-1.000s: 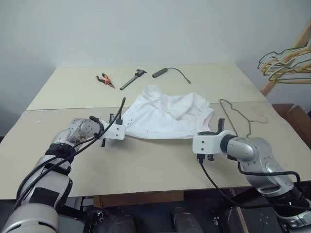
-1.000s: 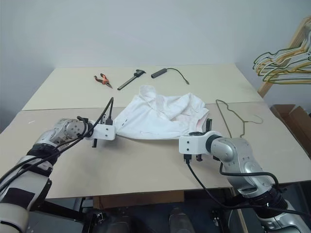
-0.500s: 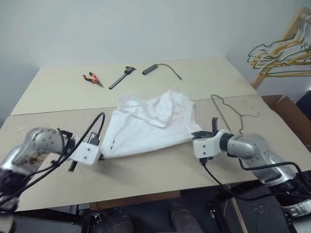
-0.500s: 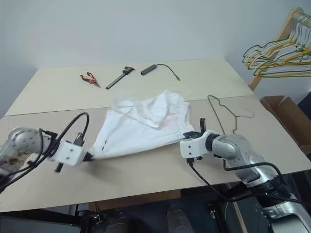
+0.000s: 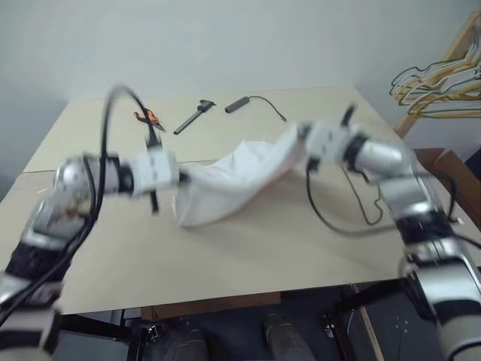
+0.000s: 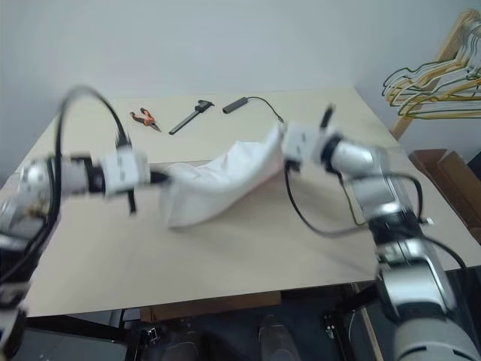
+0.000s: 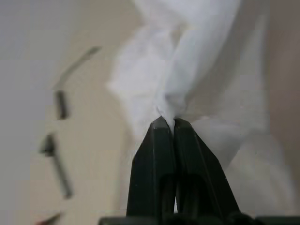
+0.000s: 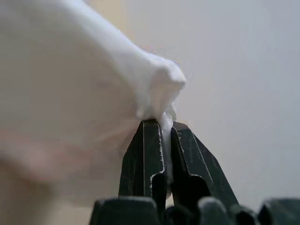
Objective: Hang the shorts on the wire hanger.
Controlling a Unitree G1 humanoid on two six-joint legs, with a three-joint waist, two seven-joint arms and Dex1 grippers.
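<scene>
The white shorts [image 5: 233, 174] hang stretched between my two grippers above the table [image 5: 225, 248], sagging in the middle, with the lowest fold near or on the tabletop. My left gripper [image 5: 180, 178] is shut on one bunched end of the cloth; in the left wrist view the fingertips [image 7: 159, 126] pinch a twisted white fold [image 7: 197, 70]. My right gripper [image 5: 301, 140] is raised and shut on the other end, with cloth [image 8: 70, 93] squeezed between its fingers [image 8: 147, 136]. The wire hanger [image 5: 373, 210] lies on the table at the right, mostly hidden behind my right arm.
At the table's far side lie orange-handled pliers [image 5: 148, 118], a black hand tool [image 5: 194, 116] and a black stick with a cable [image 5: 239, 104]. A bunch of yellowish and grey hangers [image 5: 436, 83] hangs on a wooden rack at the right, above a cardboard box [image 5: 451, 169].
Both grippers have risen off the table and carried the shorts up; the cloth, flat on the table before, now sags between them. The right gripper also moved away from me.
</scene>
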